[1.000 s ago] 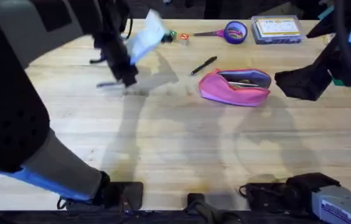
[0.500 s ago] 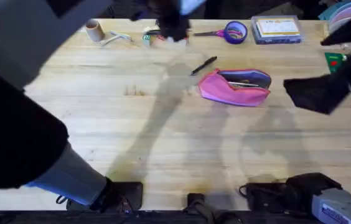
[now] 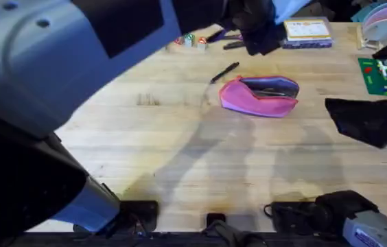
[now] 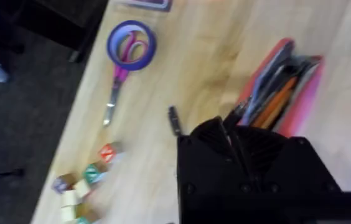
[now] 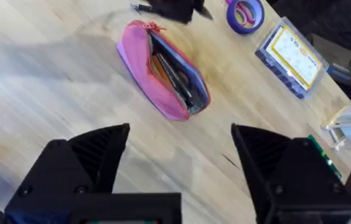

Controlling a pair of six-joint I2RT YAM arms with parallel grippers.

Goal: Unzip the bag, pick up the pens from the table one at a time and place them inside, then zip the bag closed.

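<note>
Your soft pink fabric pouch (image 3: 259, 96) lies unzipped mid-table with pens inside, and one thin black stick pen (image 3: 224, 72) rests just beside its far-left end. Bring the left gripper (image 4: 234, 134), closed on another dark pen, over the open pouch and release the pen inside. Keep the wide-open right gripper (image 5: 178, 155) clear.
</note>
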